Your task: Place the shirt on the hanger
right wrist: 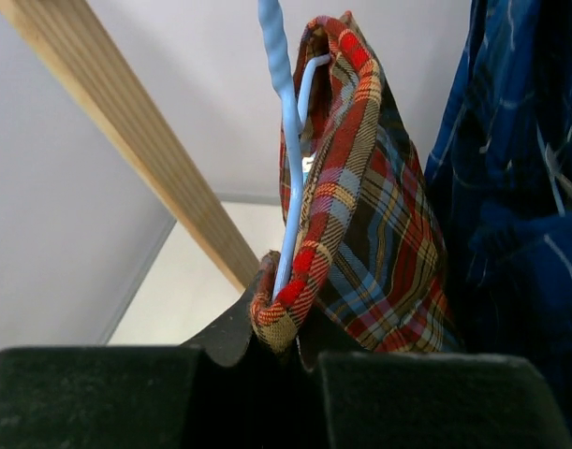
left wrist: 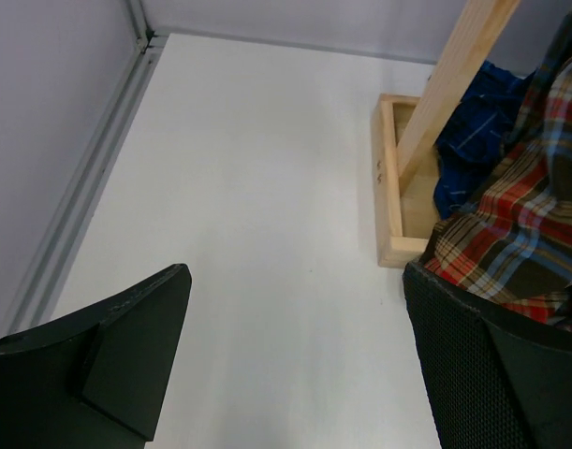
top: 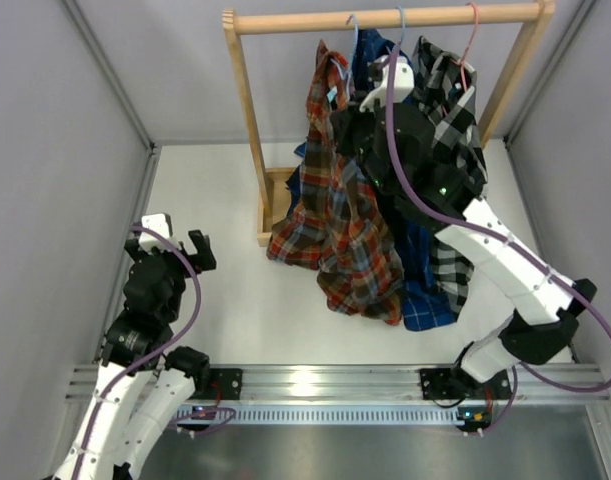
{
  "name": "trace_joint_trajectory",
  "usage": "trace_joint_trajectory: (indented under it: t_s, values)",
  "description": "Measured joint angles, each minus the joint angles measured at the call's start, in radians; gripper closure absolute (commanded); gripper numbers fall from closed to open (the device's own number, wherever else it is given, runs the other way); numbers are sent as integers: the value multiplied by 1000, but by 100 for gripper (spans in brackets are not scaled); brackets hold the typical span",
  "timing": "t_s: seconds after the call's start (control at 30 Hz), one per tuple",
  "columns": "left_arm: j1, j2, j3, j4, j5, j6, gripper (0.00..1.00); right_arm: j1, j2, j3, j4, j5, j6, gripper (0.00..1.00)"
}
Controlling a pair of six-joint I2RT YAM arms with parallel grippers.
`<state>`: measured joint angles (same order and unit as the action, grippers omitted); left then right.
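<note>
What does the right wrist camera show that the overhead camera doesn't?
Only the wrist view shows the blue hanger wire tucked inside the collar, with the right gripper pinched on that fold. Only the overhead view shows the black-and-white shirt and the open left gripper away from the clothes. Both show the red plaid shirt, navy shirt and wooden rack.

Left arm (top: 130, 335): white shells, black joints on my feed.
Right arm (top: 485, 240): same white-and-black.
Cables (top: 392, 120): purple.
Left fingers (left wrist: 140, 341): matte black.
</note>
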<state>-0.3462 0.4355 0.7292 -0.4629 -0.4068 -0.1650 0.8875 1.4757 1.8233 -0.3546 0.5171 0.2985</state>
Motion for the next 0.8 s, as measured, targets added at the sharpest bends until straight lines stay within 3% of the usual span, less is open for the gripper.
trace_joint_trajectory:
  t_s: [0.33, 0.8]
  values:
    - [34, 18, -10, -1, 55, -12, 2, -89, 363, 485, -140, -42, -67, 100]
    - [39, 26, -10, -2, 69, -21, 2, -43, 476, 533, -173, 5, -15, 100]
